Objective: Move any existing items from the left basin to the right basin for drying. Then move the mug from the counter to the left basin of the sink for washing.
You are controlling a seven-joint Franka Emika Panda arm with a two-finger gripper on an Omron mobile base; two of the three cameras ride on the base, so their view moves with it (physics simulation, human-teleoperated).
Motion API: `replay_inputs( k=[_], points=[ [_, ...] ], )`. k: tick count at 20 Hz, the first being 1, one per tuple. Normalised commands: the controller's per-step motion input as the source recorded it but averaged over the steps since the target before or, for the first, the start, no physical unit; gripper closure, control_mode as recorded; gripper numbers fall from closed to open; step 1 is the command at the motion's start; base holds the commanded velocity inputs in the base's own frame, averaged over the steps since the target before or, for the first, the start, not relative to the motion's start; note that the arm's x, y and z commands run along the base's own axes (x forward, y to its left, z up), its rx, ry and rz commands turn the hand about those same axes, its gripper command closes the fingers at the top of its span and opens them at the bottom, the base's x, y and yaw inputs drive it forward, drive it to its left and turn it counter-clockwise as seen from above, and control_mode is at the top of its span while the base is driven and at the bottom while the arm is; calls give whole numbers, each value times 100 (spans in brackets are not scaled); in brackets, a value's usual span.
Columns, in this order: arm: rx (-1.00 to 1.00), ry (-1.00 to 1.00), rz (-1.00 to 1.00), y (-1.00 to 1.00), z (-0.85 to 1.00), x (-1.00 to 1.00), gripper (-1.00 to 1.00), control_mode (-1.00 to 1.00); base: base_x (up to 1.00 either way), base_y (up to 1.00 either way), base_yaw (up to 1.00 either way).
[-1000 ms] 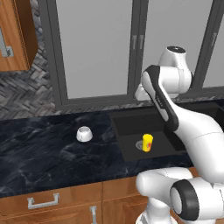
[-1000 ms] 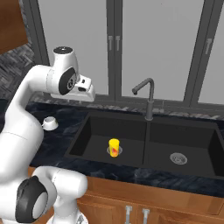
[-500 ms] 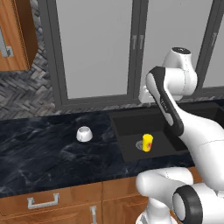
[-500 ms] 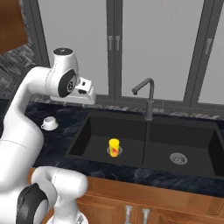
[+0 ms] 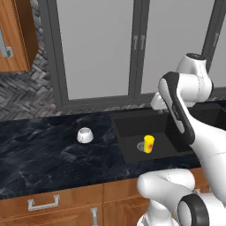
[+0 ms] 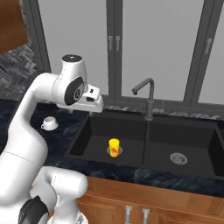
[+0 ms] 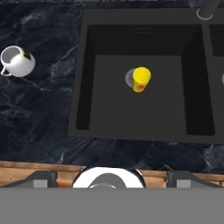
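Note:
A small yellow cup with a red mark (image 7: 141, 79) stands upright beside the drain of the left basin (image 7: 109, 109); it also shows as the yellow cup (image 6: 114, 147) (image 5: 149, 144). The white mug (image 7: 17, 61) sits upright on the black counter (image 5: 44, 159) left of the sink, also seen as the mug (image 6: 50, 123) (image 5: 85, 135). My gripper (image 6: 96, 107) hangs high above the left basin's near-left side, looking straight down. It is open, with its fingertips (image 7: 43, 177) far apart and nothing between them. The right basin (image 6: 192, 144) holds only its silver drain (image 6: 178, 158).
A dark curved faucet (image 6: 146, 94) rises behind the divider between the basins. Grey window frames run along the back wall. Wooden cabinets with silver handles (image 5: 43, 203) sit under the counter, and an upper wooden cabinet (image 5: 11, 35) hangs at the far left.
The arm's upper joints have shifted slightly toward the sink. The yellow cup and the mug have not moved.

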Motion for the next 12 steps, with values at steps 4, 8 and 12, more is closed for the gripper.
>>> replay_inputs(
  k=[4,8,12],
  points=[
    [0,4,0,-37,-16,-5,-100,-100,0,0,0],
    [0,5,0,-33,-22,0,-100,-100,0,0,0],
    [-2,6,0,-24,-23,0,-100,-100,0,0,0]
  ],
)
